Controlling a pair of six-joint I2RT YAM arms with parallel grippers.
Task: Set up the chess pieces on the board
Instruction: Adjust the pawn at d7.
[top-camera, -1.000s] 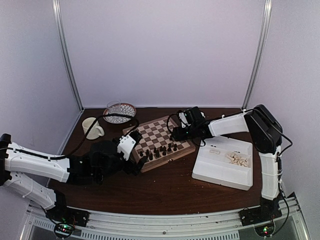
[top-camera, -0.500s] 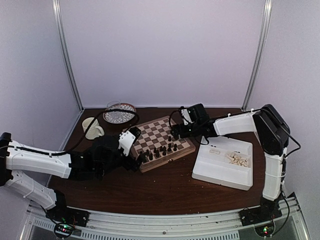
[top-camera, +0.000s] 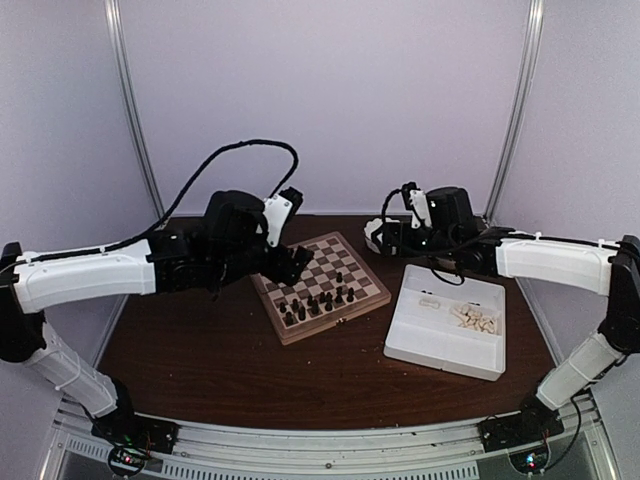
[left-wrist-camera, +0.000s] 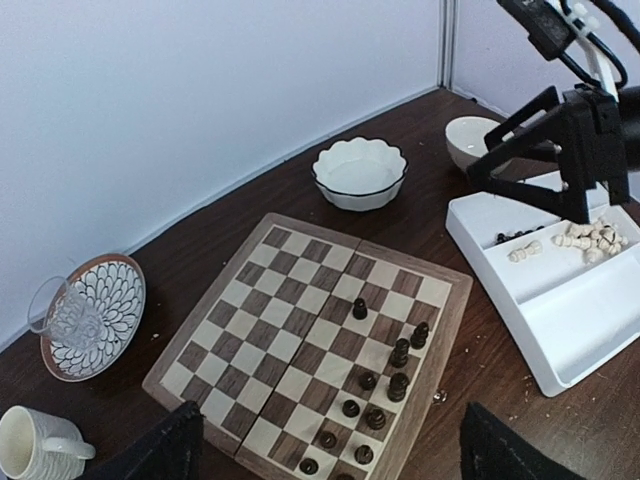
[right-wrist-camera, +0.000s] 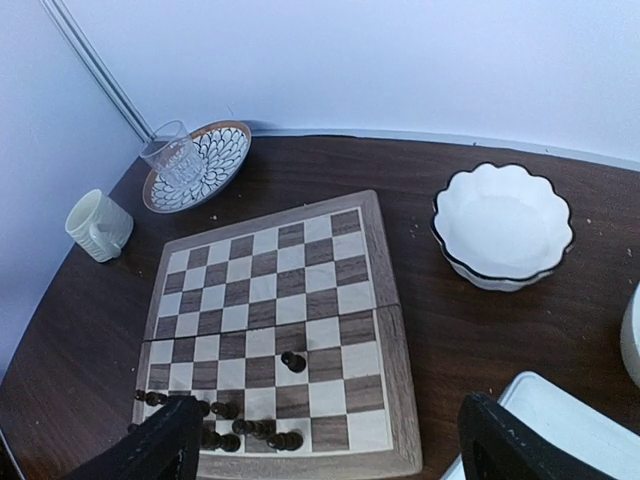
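On the desk (top-camera: 250, 380), the board (top-camera: 320, 288) lies left of a white divided tray (top-camera: 440, 345) holding cream chess pieces (top-camera: 477, 318). Dark chess pieces (top-camera: 315, 303) crowd the board's near rows. The left hand (left-wrist-camera: 340, 455) and right hand (right-wrist-camera: 340, 445) hover above, fingers spread wide, empty. Only the wrist views fully show the scalloped bowl (right-wrist-camera: 505, 225), patterned plate (right-wrist-camera: 215, 150), glass (right-wrist-camera: 172, 150) and mug (right-wrist-camera: 97, 225) beyond.

1. No text, label, brand, number or sign can be read in any of the views.
2. The square wooden chessboard of cream and brown checks (left-wrist-camera: 281, 300) shows only its pattern; any marks on its light border are too small to make out.
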